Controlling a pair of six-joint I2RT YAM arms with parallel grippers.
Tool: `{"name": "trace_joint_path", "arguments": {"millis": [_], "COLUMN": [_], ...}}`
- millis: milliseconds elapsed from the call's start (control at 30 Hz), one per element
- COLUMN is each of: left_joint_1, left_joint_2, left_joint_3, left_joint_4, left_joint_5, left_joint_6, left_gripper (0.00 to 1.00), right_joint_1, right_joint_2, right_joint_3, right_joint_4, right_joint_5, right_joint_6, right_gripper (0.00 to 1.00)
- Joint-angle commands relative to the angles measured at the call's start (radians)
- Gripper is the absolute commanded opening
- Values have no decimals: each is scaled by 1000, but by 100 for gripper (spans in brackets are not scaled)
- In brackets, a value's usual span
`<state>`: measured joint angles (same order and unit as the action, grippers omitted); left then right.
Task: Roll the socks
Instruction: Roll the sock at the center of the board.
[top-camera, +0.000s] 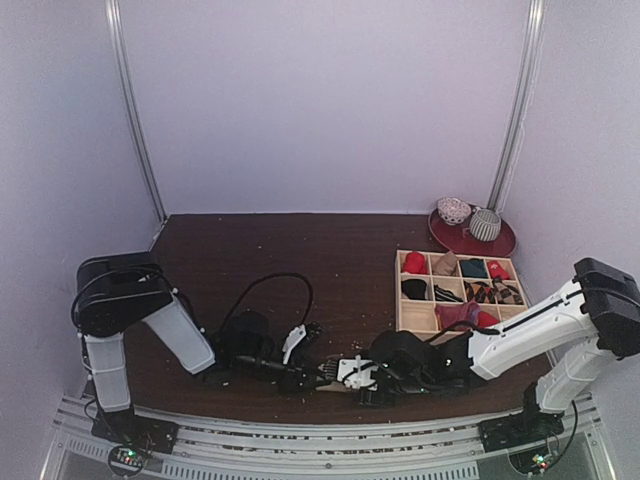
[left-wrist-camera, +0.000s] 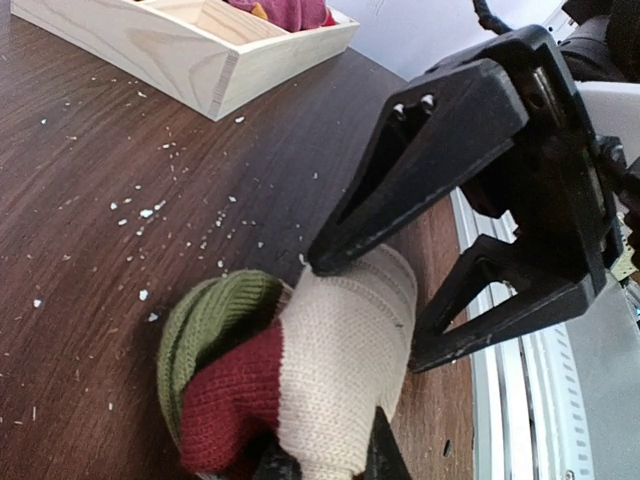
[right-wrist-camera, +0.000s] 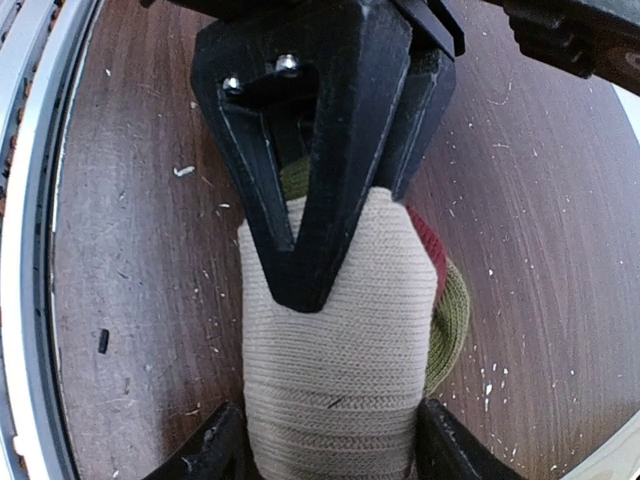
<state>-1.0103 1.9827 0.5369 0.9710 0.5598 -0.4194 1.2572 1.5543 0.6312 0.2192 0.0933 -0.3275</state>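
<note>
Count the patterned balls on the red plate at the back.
2. The paler ball sits on the left of the red plate; the striped ball sits right of it, nearer the camera. Another behind them could be hidden.

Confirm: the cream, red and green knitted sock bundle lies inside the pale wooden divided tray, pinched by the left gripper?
No. The left wrist view shows the cream, red and green knitted sock bundle on the dark wooden table, outside the pale wooden tray; the left gripper does pinch it.
</note>
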Motion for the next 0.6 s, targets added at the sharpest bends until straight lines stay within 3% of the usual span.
{"name": "trace_joint_path", "arguments": {"millis": [0, 200, 333, 433, 567], "left_joint_1": [-8, -8, -8, -8, -8], "left_joint_2": [129, 147, 149, 117, 14], "left_joint_3": [-65, -63, -62, -70, -76], "left_joint_4": [-460, -450, -441, -422, -417], "left_joint_5": [-58, -38, -27, -38, -108], "left_joint_6": [-20, -16, -16, -2, 61], "left_gripper": [0, 0, 0, 0, 0], "right_joint_1": [3, 3, -2, -35, -74], "right_joint_2": [34, 78, 105, 147, 184], "right_joint_3": [29, 47, 61, 89, 62], "right_joint_4": [4, 27, 27, -27, -34], "right_joint_5": [63, 77, 49, -50, -195], "right_joint_6": [-28, -31, -8, 62, 171], "right_gripper": [58, 55, 40, 32, 30]}}
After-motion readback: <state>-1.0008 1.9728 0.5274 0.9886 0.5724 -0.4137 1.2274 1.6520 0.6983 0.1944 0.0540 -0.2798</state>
